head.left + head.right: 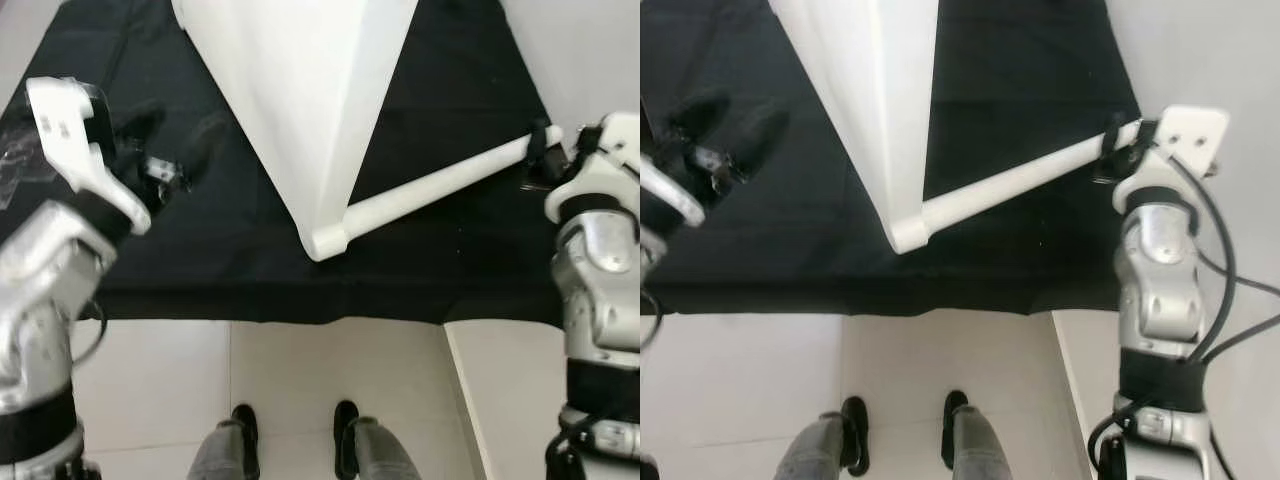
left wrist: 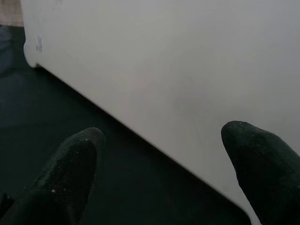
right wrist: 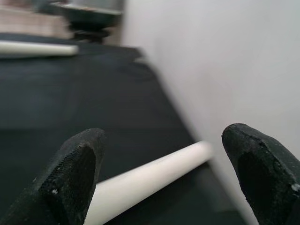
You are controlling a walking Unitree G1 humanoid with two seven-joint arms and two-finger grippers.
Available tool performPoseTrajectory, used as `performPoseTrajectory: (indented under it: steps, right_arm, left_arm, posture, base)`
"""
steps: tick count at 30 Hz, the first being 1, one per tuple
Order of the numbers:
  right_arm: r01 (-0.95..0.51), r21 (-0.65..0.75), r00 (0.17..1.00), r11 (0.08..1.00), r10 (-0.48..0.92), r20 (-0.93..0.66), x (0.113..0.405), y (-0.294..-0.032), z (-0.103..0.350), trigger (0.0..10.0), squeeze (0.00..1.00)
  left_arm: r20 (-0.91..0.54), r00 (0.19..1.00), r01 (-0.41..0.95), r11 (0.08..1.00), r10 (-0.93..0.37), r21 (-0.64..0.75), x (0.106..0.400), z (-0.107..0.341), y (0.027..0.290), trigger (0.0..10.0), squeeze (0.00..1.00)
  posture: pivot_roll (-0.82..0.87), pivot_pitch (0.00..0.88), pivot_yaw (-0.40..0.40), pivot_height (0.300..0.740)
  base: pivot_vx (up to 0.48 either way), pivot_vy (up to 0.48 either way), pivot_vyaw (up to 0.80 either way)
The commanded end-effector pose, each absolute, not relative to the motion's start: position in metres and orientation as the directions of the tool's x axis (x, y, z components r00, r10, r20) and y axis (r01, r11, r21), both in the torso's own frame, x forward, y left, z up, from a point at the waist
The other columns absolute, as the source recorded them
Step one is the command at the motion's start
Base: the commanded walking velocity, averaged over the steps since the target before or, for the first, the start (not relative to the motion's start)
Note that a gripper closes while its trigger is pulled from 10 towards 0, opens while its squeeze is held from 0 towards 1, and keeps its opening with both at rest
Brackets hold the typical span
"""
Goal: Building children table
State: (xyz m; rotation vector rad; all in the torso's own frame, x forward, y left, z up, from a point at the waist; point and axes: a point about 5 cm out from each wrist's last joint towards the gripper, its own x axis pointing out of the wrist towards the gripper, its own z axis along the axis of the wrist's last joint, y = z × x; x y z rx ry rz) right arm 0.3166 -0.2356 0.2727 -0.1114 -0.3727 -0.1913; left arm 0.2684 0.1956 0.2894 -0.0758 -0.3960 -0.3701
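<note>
1. Your right gripper (image 3: 164, 178) is open. Its two black fingers (image 3: 75, 173) sit on each side of the far end of the white leg (image 1: 440, 185). They are not squeezing it, as far as the right wrist view shows.

2. Your left gripper (image 1: 170, 150) is open too. It holds nothing. It hangs over the black cloth (image 1: 200, 250), just beside the white table top (image 1: 300, 90).

3. In the left wrist view, the flat white side of the table top is close in front of your left fingers (image 2: 70, 173). I cannot tell if they touch it.

4. The white table top lies on the black cloth, which is spread on a work table. One corner (image 1: 325, 240) points toward your robot's feet (image 1: 290, 440).

5. One white leg meets that corner and runs out across the cloth to your right gripper. It looks joined on, but I cannot tell if it is tight.

6. Another white leg (image 3: 37, 48) runs out over the cloth, far off in the right wrist view. It seems joined to the far end of the table top.

7. So I think the job is only partly done. Two legs seem to be on. I cannot see the other corners.

8. After the legs are on, the table needs to be stood up.
</note>
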Motion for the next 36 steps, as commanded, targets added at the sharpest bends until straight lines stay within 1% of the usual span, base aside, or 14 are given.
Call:
performPoseTrajectory:
  steps: [1,4,5,9,12,13,16,18,20,23,25,28,32,36]
  right_arm:
    - [0.132,-0.069,0.928,0.989,-0.099,0.360,0.310,-0.226,0.261,10.0,0.00]
    - [0.094,-0.063,0.938,0.994,-0.067,0.339,0.307,-0.221,0.251,10.0,0.00]
    - [0.072,-0.051,0.945,0.996,-0.052,0.322,0.305,-0.216,0.244,10.0,0.00]
    - [0.041,-0.031,0.953,0.999,-0.030,0.301,0.302,-0.209,0.233,10.0,0.00]
    - [0.026,-0.025,0.960,0.999,-0.018,0.280,0.303,-0.204,0.220,10.0,0.00]
    - [0.011,-0.008,0.968,1.000,-0.008,0.250,0.303,-0.201,0.206,10.0,0.00]
    - [-0.005,0.002,0.973,1.000,0.004,0.230,0.303,-0.198,0.198,10.0,0.00]
    - [-0.031,0.006,0.981,1.000,0.029,0.193,0.299,-0.192,0.183,10.0,0.00]
    - [-0.031,0.006,0.981,1.000,0.029,0.193,0.299,-0.192,0.183,10.0,0.00]
    - [-0.102,0.012,0.989,0.995,0.100,0.108,0.284,-0.174,0.154,10.0,0.00]
    - [-0.102,0.012,0.989,0.995,0.100,0.108,0.284,-0.174,0.154,10.0,0.00]
    - [-0.163,-0.019,0.986,0.986,0.163,0.026,0.270,-0.162,0.128,10.0,0.00]
    - [-0.159,-0.016,0.987,0.987,0.158,-0.025,0.269,-0.169,0.114,10.0,0.00]
    - [-0.153,0.000,0.987,0.988,0.153,-0.039,0.273,-0.170,0.109,10.0,0.00]
  left_arm:
    - [0.391,0.863,0.344,0.939,-0.320,0.009,0.260,0.280,0.192,10.0,0.00]
    - [0.377,0.873,0.333,0.943,-0.308,0.000,0.257,0.271,0.191,10.0,0.00]
    - [0.364,0.883,0.323,0.946,-0.295,-0.017,0.255,0.263,0.190,10.0,0.00]
    - [0.335,0.900,0.310,0.950,-0.279,-0.041,0.253,0.249,0.186,10.0,0.00]
    - [0.292,0.915,0.310,0.949,-0.279,-0.064,0.252,0.232,0.179,10.0,0.00]
    - [0.245,0.932,0.297,0.951,-0.269,-0.086,0.253,0.213,0.174,10.0,0.00]
    - [0.212,0.942,0.285,0.953,-0.259,-0.100,0.253,0.201,0.173,10.0,0.00]
    - [0.142,0.959,0.262,0.958,-0.245,-0.115,0.251,0.179,0.171,10.0,0.00]
    - [0.142,0.959,0.262,0.958,-0.245,-0.115,0.251,0.179,0.171,10.0,0.00]
    - [0.052,0.980,0.198,0.971,-0.192,-0.134,0.240,0.151,0.176,10.0,0.00]
    - [0.052,0.980,0.198,0.971,-0.192,-0.134,0.240,0.151,0.176,10.0,0.00]
    - [0.007,0.992,0.128,0.985,-0.128,-0.113,0.230,0.133,0.179,10.0,0.00]
    - [-0.011,0.998,0.058,0.994,-0.060,-0.092,0.225,0.121,0.180,10.0,0.00]
    - [-0.007,0.999,0.035,0.997,-0.035,-0.071,0.226,0.118,0.181,10.0,0.00]
  posture:
    - [0.02,0.276,-0.047,0.740]
    - [0.02,0.276,-0.047,0.740]
    - [0.02,0.255,-0.046,0.740]
    - [0.03,0.237,-0.040,0.740]
    - [0.03,0.214,-0.034,0.740]
    - [0.04,0.185,-0.025,0.740]
    - [0.04,0.178,-0.024,0.740]
    - [0.04,0.162,-0.019,0.740]
    - [0.04,0.162,-0.019,0.740]
    - [0.05,0.139,-0.021,0.740]
    - [0.05,0.139,-0.021,0.740]
    - [0.05,0.133,-0.030,0.740]
    - [0.06,0.121,-0.036,0.740]
    - [0.07,0.111,-0.040,0.740]
  base:
    - [0.000,0.000,0.00]
    - [0.000,0.000,0.00]
    - [0.000,0.000,0.00]
    - [0.000,0.000,0.00]
    - [0.000,0.000,0.00]
    - [0.000,0.000,0.00]
    - [0.000,0.000,0.00]
    - [0.000,0.000,0.00]
    - [0.000,0.000,0.00]
    - [0.000,0.000,0.00]
    - [0.000,0.000,0.00]
    - [0.000,0.000,0.00]
    - [0.000,0.000,0.00]
    - [0.000,0.000,0.00]
